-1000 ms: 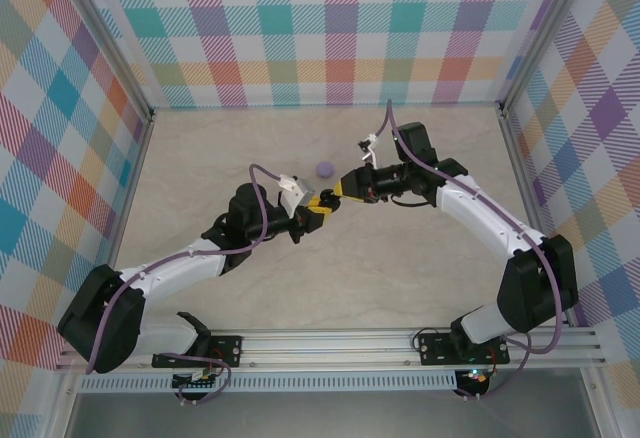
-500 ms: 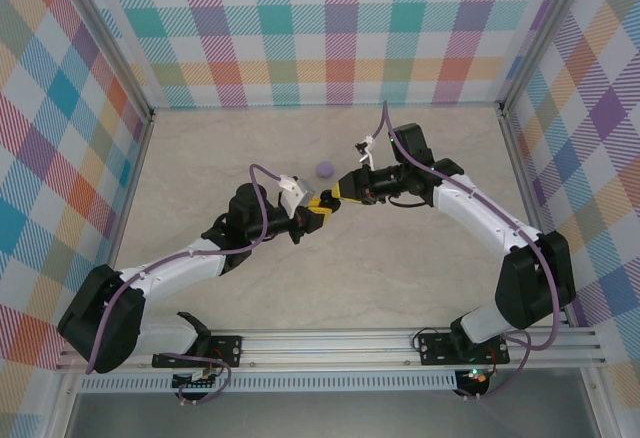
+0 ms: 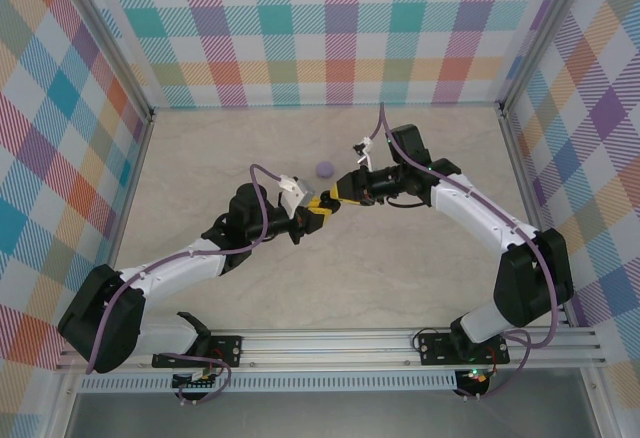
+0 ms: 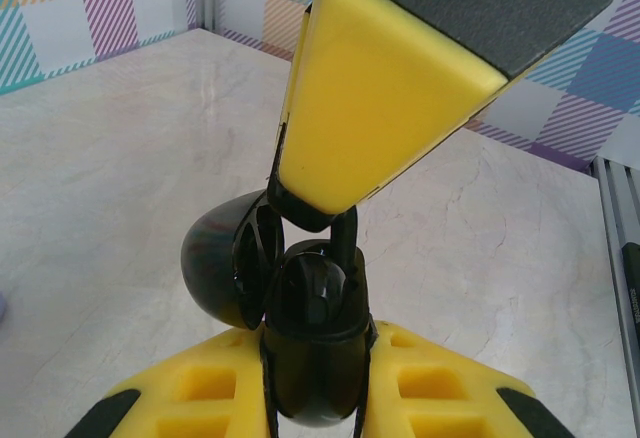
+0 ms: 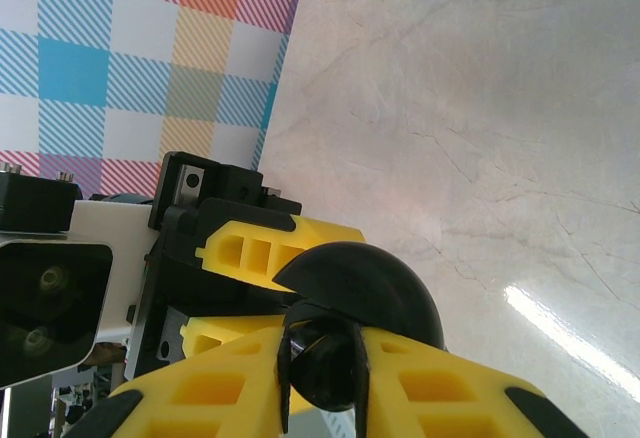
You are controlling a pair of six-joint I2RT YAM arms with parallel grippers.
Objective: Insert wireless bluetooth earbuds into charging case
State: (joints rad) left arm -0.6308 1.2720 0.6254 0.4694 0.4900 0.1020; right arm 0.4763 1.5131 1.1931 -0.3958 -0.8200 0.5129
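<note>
Both arms meet mid-table. Left gripper is clamped shut on the body of a black case, held off the table with the lid swung open to the left. Right gripper reaches in from the far right, fingers pinched on what looks like a black earbud, its stem touching the case mouth; whether it is seated cannot be told. A small lilac round item lies on the table just beyond the grippers.

i'm looking at a pale marbled tabletop boxed in by plaid walls in pastel checks, an aluminium rail along the near edge, bright glare streaking the surface.
</note>
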